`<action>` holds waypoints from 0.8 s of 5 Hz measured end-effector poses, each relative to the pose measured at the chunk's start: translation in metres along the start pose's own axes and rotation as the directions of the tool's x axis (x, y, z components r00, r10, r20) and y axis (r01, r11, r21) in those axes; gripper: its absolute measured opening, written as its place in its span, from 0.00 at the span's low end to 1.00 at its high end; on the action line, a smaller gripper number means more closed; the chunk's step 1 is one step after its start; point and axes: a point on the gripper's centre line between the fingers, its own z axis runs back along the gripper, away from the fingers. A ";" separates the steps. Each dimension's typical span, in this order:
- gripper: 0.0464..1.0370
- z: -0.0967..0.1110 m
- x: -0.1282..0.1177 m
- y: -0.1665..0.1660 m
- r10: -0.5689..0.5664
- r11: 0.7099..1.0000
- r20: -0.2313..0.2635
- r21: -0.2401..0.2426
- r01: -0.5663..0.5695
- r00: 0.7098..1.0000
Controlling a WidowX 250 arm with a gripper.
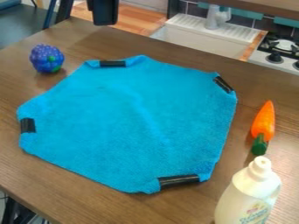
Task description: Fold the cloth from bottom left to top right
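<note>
The blue cloth [125, 127] lies spread flat over the middle of the wooden table [35, 175], its four corners tucked in, each with a black strip across the fold, and a faint ridge running down its middle. The purple toy berry [46, 58] sits near its upper-left side, apart from it. Off to the right there's an orange toy carrot [264, 124], tip pointing up and green end down, and just below that stands a pale bottle [248, 197], upright near the cloth's lower-right corner and the tallest thing on that side. Wood shows all round the cloth: a strip along the far edge, more toward the lower left, where the table's near edge cuts across the corner, and a gap between cloth and carrot. Up at the top, left of centre, the black gripper [104, 12] hangs by the far edge, beyond the cloth; I can't tell how wide it is or whether it holds anything. Past the table are a white sink [196, 37] and a stove [286, 57].
</note>
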 end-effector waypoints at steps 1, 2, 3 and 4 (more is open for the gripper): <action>0.96 -0.009 0.001 0.001 0.003 1.000 -0.020 -0.024 -0.003 1.000; 0.96 -0.015 0.004 -0.002 0.006 0.999 -0.038 -0.047 -0.007 0.999; 0.96 -0.025 -0.002 -0.002 0.105 0.994 0.003 -0.043 -0.105 0.994; 0.96 -0.014 -0.023 -0.001 0.346 0.938 0.126 -0.021 -0.346 0.930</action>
